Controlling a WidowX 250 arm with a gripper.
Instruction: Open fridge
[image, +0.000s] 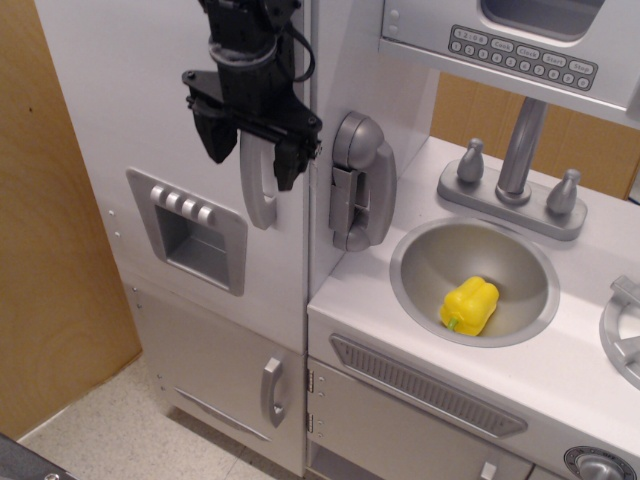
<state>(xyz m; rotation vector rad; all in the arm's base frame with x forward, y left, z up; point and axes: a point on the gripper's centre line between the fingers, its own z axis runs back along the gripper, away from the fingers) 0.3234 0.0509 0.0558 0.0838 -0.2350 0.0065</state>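
The tall silver-grey fridge (120, 110) fills the left of the view, its large door closed. The door carries a vertical grey handle (256, 195) and a recessed dispenser panel (190, 228) with several buttons. My black gripper (250, 158) is open at the upper part of the handle, one finger on each side of it. The fingers do not press on the handle. The top of the handle is hidden behind the gripper.
A grey toy phone (358, 182) hangs right of the handle. The smaller lower door (215, 370) has a short handle (272, 392). A yellow pepper (470, 305) lies in the sink (425, 262). A faucet (518, 150) and microwave panel (520, 55) are at the right.
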